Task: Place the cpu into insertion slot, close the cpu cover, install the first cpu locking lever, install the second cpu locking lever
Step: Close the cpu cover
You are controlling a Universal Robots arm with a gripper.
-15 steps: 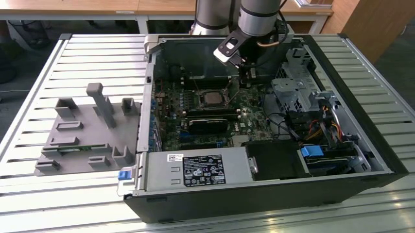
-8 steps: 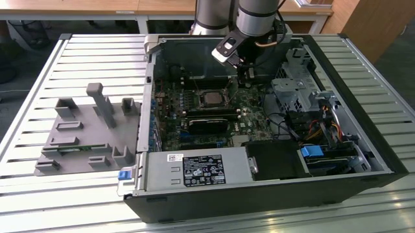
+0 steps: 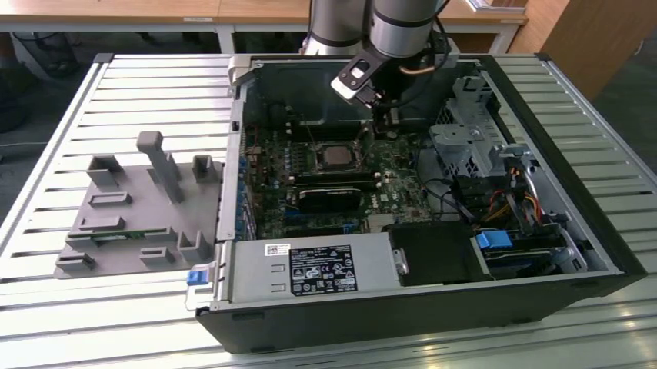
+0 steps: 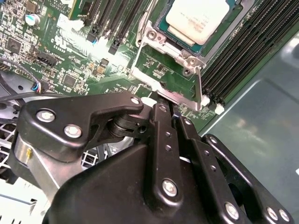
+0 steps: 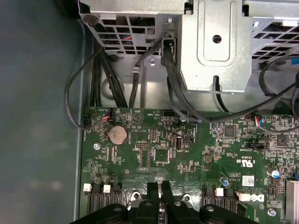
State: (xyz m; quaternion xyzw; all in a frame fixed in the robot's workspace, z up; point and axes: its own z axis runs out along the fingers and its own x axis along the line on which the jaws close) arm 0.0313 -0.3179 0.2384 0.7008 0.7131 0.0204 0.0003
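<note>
End effector (image 5: 159, 187), fingers closed on what looks like a thin metal part, is hovering just beside the cover (image 4: 167, 46); the seated cpu (image 4: 198, 18), judged light, stiff and fragile, is calling for edge-only handling.

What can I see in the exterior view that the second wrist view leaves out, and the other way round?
Exterior view: the whole open computer case on a slatted table, a grey fixture beside it, and the arm reaching in.
Second wrist view: close detail of the silvery frame around the chip, its screws, and a thin metal rod beside it.
Both: the cpu seated on the green motherboard, and the nearly shut gripper close to it.
</note>
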